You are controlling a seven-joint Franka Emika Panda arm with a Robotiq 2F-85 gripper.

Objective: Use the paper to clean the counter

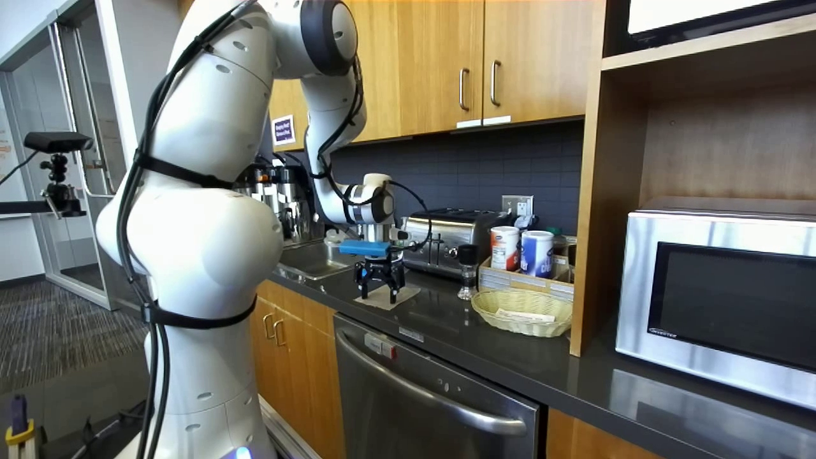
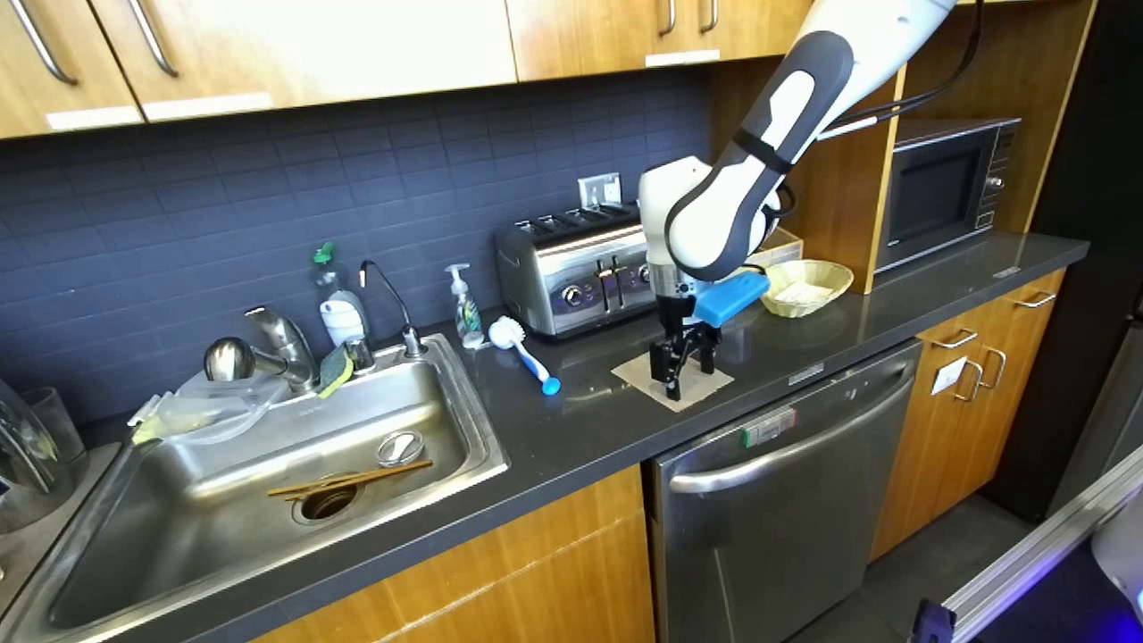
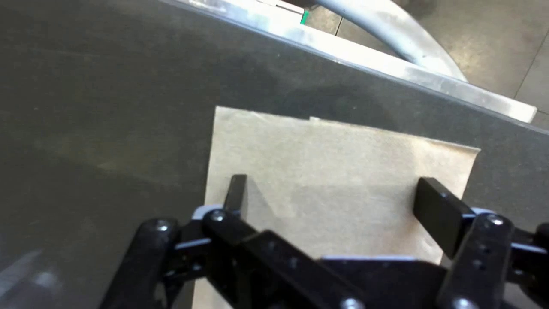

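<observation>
One thin, light tan, roughly square sheet of paper (image 3: 334,159) lies flat on the dark grey, glossy counter (image 2: 571,429), near its front edge, between the rectangular steel sink (image 2: 214,509) and a pale yellow, oval woven basket (image 1: 523,326), over the steel-fronted dishwasher (image 2: 777,527). Its sides look nearly equal, so I cannot tell a long axis. In the wrist view, the side facing the front edge runs slightly askew to it, the sink-side corner lying closer to that edge; a small step breaks that side partway along.

Above the paper, the black two-fingered gripper (image 3: 334,189) points down with its fingers (image 3: 441,219) spread wide, one near each side of the sheet; whether the tips touch it, I cannot tell. Its linkages cover the rear part of the paper in the wrist view. A flat blue block (image 2: 732,299) juts out above the fingers.

Behind the paper stands a long steel-and-black toaster (image 2: 580,286). Toward the sink lies a blue-and-white brush (image 2: 527,354), its round head beside a clear pump bottle (image 2: 467,314), its handle slanting forward; thin brown sticks (image 2: 384,472) lie in the sink. On the opposite side, a clear, black-topped grinder (image 1: 468,271) stands between the toaster and the basket, which holds a flat white item (image 1: 526,317). Behind the basket, a low wooden box (image 1: 503,280) holds a red-and-white canister (image 1: 505,250) and a blue-and-white canister (image 1: 537,254). Farther along, past an upright wood panel (image 1: 612,191), stands a silver microwave (image 1: 720,299).
</observation>
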